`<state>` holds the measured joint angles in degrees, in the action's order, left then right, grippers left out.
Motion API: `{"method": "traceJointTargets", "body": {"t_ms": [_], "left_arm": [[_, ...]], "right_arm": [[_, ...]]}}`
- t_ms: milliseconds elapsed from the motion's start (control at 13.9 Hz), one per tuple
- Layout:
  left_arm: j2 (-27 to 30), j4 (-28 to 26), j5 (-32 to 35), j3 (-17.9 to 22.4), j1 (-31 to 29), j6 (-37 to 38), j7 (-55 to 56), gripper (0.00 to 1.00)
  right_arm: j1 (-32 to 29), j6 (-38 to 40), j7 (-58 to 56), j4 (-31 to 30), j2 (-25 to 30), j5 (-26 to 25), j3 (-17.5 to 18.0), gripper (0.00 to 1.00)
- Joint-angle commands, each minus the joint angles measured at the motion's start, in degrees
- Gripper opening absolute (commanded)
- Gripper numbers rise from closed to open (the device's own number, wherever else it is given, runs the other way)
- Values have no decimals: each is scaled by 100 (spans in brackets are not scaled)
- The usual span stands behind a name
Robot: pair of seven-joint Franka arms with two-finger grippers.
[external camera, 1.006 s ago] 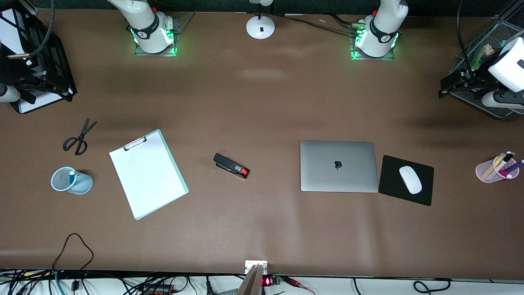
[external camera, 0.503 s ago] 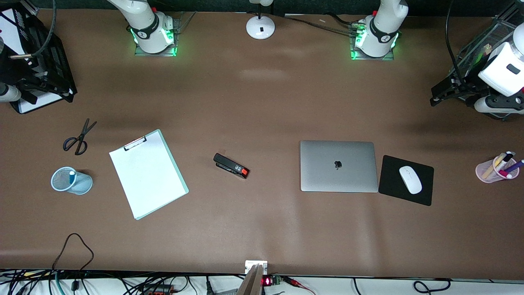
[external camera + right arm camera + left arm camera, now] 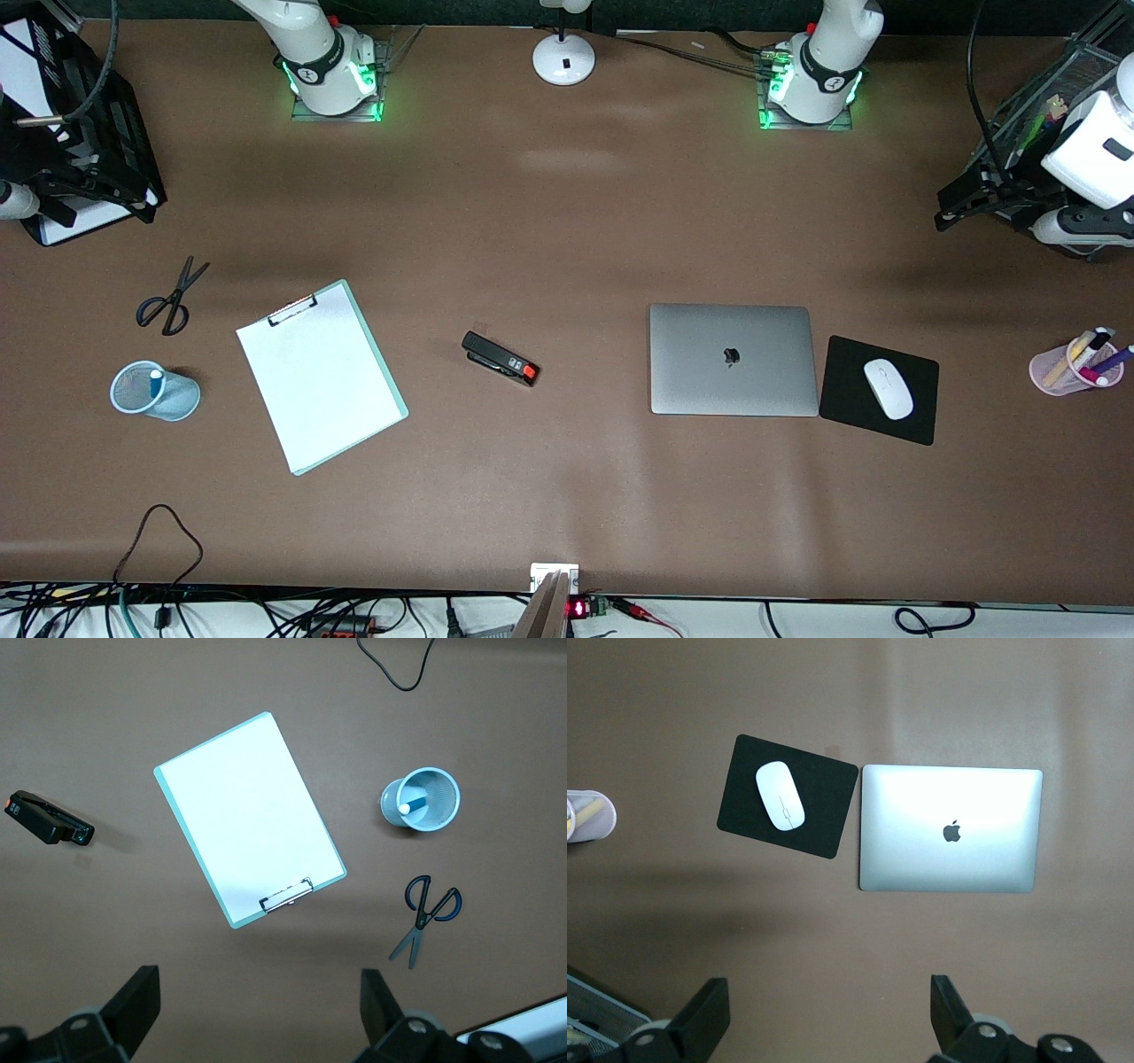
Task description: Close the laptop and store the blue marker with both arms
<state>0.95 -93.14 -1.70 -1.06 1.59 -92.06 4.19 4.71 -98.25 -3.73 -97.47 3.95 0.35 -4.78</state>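
The laptop [image 3: 733,359] lies shut on the brown table, lid up with its dark logo showing, and it also shows in the left wrist view [image 3: 948,828]. The blue marker [image 3: 156,383] stands in a pale blue mesh cup [image 3: 177,399] toward the right arm's end; its whitish end shows in the right wrist view [image 3: 409,805]. My left gripper [image 3: 830,1019] hangs open and empty, high over the left arm's end by the wire tray. My right gripper [image 3: 260,1014] hangs open and empty, high over the right arm's end.
A black mousepad [image 3: 842,408] with a white mouse [image 3: 889,388] lies beside the laptop. A pink cup [image 3: 1059,372] of markers, a stapler [image 3: 500,359], a clipboard [image 3: 319,377], scissors [image 3: 168,301], a black file tray [image 3: 97,124] and a lamp base [image 3: 563,59] stand about.
The left hand has swung a little toward the table's middle and settled. The right arm and everything on the table have stayed where they were.
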Motion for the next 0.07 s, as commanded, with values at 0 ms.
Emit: {"method": "traceJointTargets", "body": {"t_ms": [0], "left_arm": [[-86,199,91,-17,-19,56,38,100]], "right_arm": [[-40,52,-22,123,-79,97,29,100]]}}
